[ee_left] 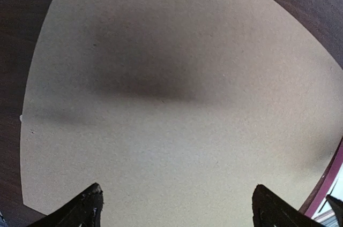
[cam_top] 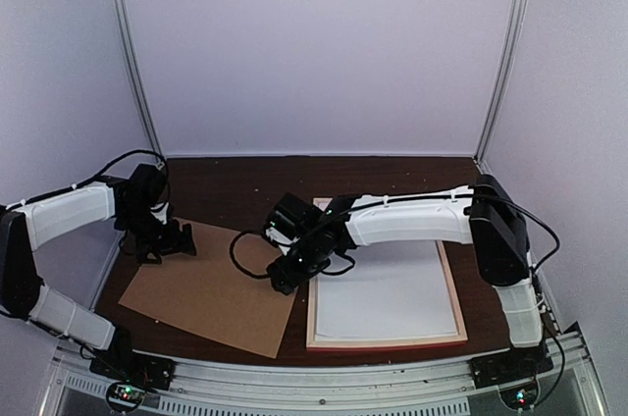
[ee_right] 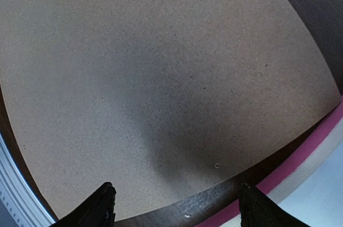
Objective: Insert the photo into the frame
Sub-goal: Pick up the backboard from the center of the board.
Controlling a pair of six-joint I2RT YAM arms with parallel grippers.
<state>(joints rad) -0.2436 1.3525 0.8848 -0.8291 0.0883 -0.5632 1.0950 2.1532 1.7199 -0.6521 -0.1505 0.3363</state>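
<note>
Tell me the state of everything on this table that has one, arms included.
Frame: lying flat on the table, white sheet inside.
White sheet: flat within the frame's rim.
Cardboard backing board: flat on the table, outside the frame.
Left jaws: open, empty.
Right jaws: open, empty.

Bare table (cam_top: 235, 185) runs along the far side, between the cardboard backing board (cam_top: 211, 288) and the back wall (cam_top: 314, 43), and is open to a pass. The left gripper (cam_top: 175, 242) hangs over the board's far left corner with its jaws spread; the board's near half lies uncovered. The right arm (cam_top: 412, 220) stretches across the far end of the frame (cam_top: 392, 343). Its right gripper (cam_top: 283, 277) blocks the narrow table strip between board and frame. The white sheet (cam_top: 388, 293) in the frame is reachable from above at its near part.
</note>
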